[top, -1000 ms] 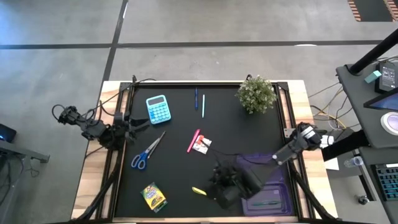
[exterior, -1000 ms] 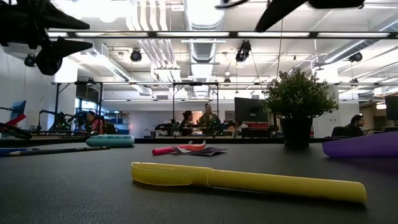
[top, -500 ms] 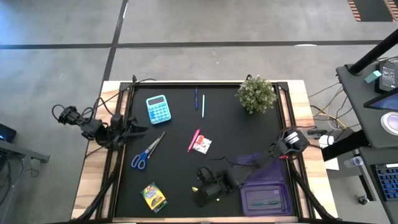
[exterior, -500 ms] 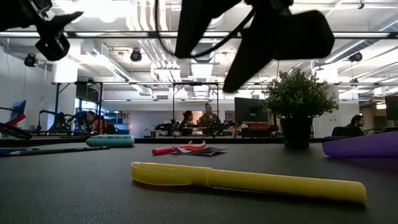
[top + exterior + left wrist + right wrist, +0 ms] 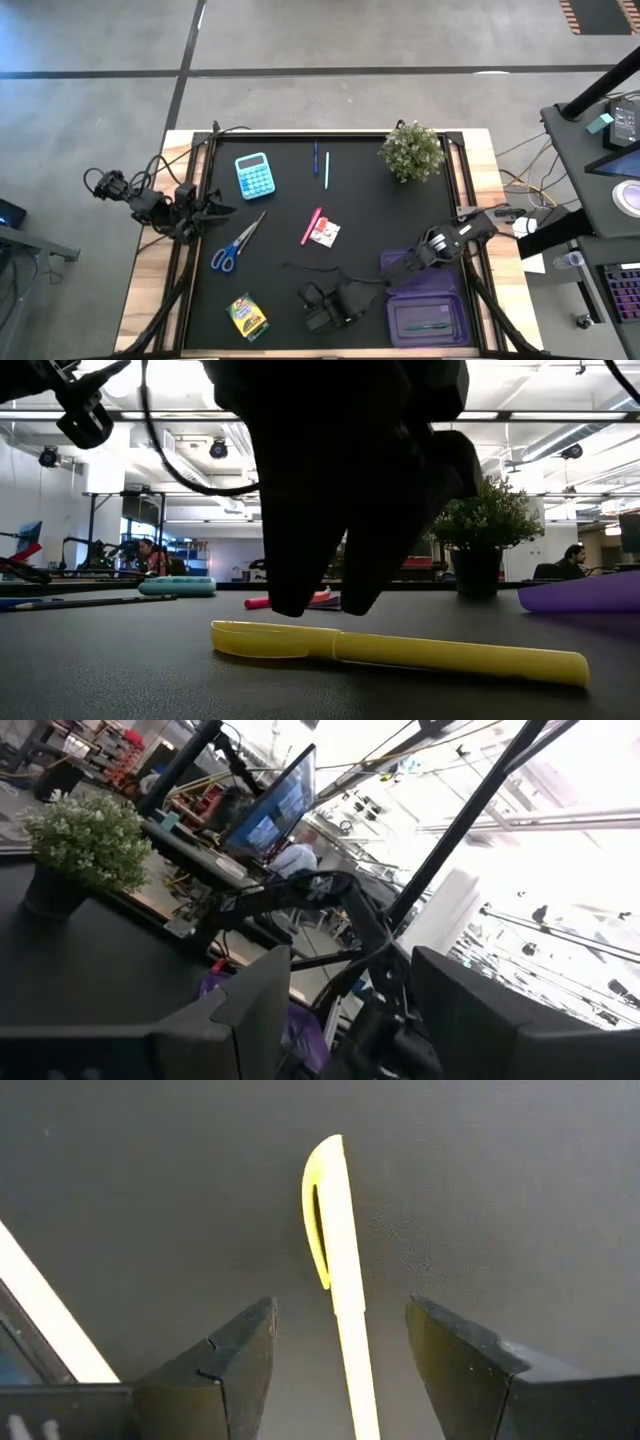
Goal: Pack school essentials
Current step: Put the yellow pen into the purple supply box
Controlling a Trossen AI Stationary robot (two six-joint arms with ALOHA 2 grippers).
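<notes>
The right gripper (image 5: 340, 1350) hangs wide open, holding nothing, fingers (image 5: 230, 1370) straddling the yellow pen (image 5: 335, 1260) lying at the black mat's (image 5: 380, 210) six o'clock edge.

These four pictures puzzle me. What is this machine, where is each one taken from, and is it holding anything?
It is a robot with two dark arms at a black table. Each arm ends in a two-fingered tool.

One picture looks straight down from above. One looks level across the table top. The other two come from cameras on each arm's wrist.

From above you see a calculator, scissors, a crayon box, two blue pens, a pink marker beside a small packet, a plant and a purple case.

The right tool hangs open low over a yellow marker; its wrist picture shows the marker lying between the fingers, not gripped. In the level picture the same arm is the big dark shape above the marker.

The left tool waits open at the table's left edge. Nothing is held.
</notes>
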